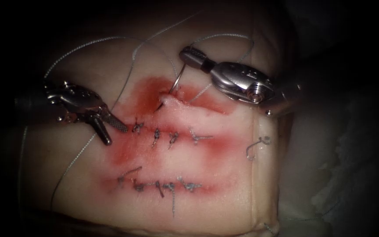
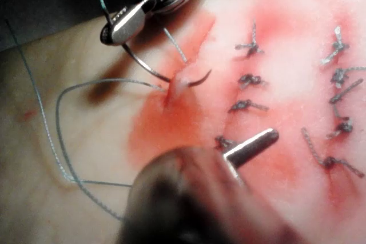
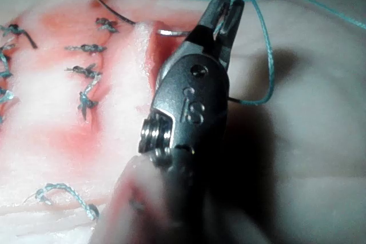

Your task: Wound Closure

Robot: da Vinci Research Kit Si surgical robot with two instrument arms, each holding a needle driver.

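Observation:
My right tool (image 1: 188,55) comes in from the upper right, jaws shut on the back end of the curved needle (image 1: 177,79). The needle runs down through the raised lip of tissue (image 1: 172,102) at the left end of the upper cut. Its tip (image 1: 158,108) shows on the near side of that lip. In the left wrist view the needle (image 2: 146,68) crosses the lip and in the right wrist view the right tool (image 3: 224,11) grips it. My left tool (image 1: 116,134) sits left of the cut, open and holding nothing. Thread (image 3: 266,50) trails from the needle's end.
Two rows of tied stitches (image 1: 167,137) (image 1: 163,186) lie below the upper cut, with red fluid (image 1: 143,94) around them. A loose curl of thread (image 1: 255,147) lies at the right. Long thread (image 1: 121,90) loops over the tissue's left and far parts.

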